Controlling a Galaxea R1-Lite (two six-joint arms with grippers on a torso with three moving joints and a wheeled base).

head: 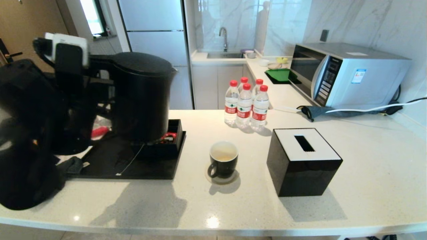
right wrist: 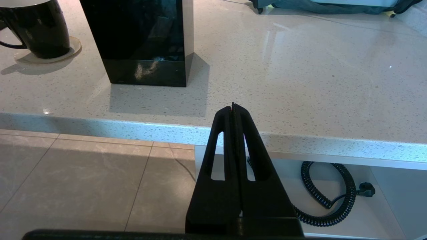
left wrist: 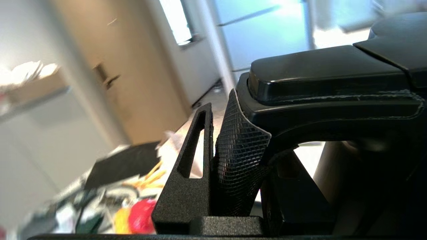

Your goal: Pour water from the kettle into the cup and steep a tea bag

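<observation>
Bright daylight floods in from the window behind. The table carries soft shadows and small glare spots. The left wrist view is motion-blurred beyond the jaws; the head view bows at its edges.

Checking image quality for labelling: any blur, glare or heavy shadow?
Left wrist view: background smeared, kettle handle sharp. Head view: ceiling-light glare near the counter edge, soft shadows under cup and tissue box. Right wrist view: sharp, mild counter sheen.

No legible text anywhere
</observation>
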